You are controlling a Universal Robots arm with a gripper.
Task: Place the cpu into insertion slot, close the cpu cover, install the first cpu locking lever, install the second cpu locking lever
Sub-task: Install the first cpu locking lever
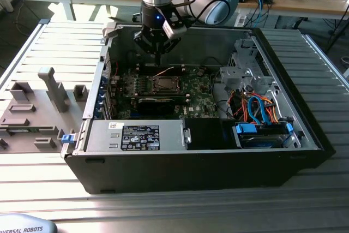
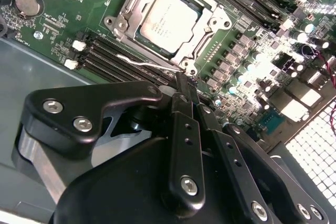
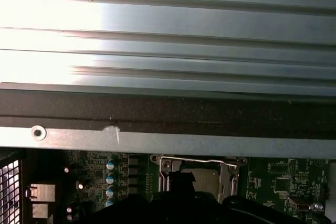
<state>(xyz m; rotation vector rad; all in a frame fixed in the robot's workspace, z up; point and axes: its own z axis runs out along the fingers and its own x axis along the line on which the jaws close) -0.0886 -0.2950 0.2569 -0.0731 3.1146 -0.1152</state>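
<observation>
An open computer case [image 1: 262, 151] lies on a ribbed metal table [image 1: 49, 47], with wooden desks [image 1: 305, 1] strewn with cables behind it at twelve o'clock in the exterior view. Grey moulded fixtures [image 1: 52, 88] sit on the table at nine o'clock of the case. Inside, the green motherboard [image 1: 196, 99] fills the middle, and a bundle of orange and blue cables [image 1: 262, 107] lies at three o'clock.

The gripper [image 2: 181, 85] hangs just above the board, its black fingers [image 2: 184, 145] pressed together with nothing between them, tips just beside the socket's edge. The cpu [image 2: 167, 20] lies flat in the insertion slot [image 2: 122, 22], its silver top showing through the window of the cpu cover [image 2: 218, 27], which lies down over it. A thin wire lever [image 2: 139, 61] runs along the socket's side nearest the fingers.
</observation>
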